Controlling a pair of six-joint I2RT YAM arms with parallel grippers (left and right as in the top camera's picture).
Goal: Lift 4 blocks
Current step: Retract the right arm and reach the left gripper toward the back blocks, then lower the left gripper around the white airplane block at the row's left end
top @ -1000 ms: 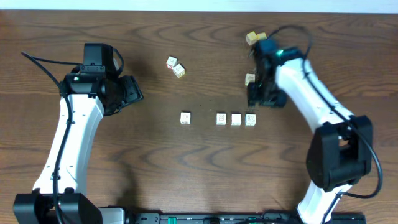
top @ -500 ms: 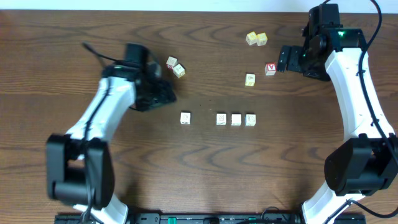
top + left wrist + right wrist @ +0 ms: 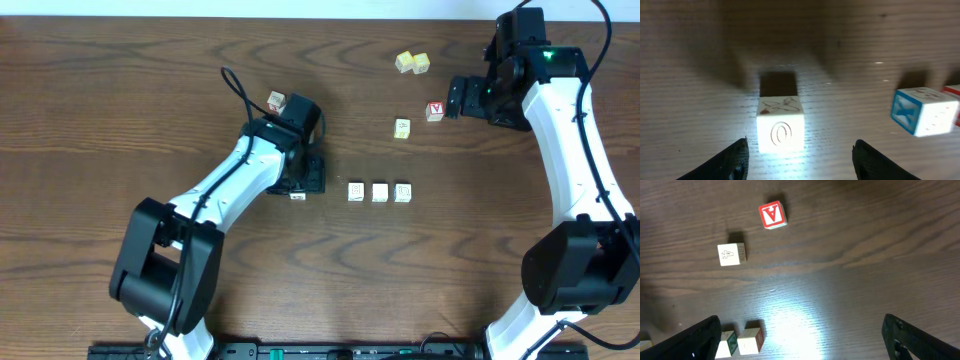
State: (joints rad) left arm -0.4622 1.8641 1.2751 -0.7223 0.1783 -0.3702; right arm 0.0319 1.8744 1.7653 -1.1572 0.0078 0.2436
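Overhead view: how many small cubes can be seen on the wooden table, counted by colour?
Small cream-white toy cubes in the row: 4 (one partly hidden by the left gripper)
Pale yellow cubes: 3
Red-faced cube: 1
White cube with red print beside the left arm: 1
Total: 9

Open wood on either side of leftmost block [image 3: 781, 127], inside the spread fingers of left gripper [image 3: 801, 149]. Blue-sided block [image 3: 920, 111] standing well outside one finger. Narrow gaps only within row of three [image 3: 380, 192]. Broad bare table [image 3: 500, 250] beyond the row.
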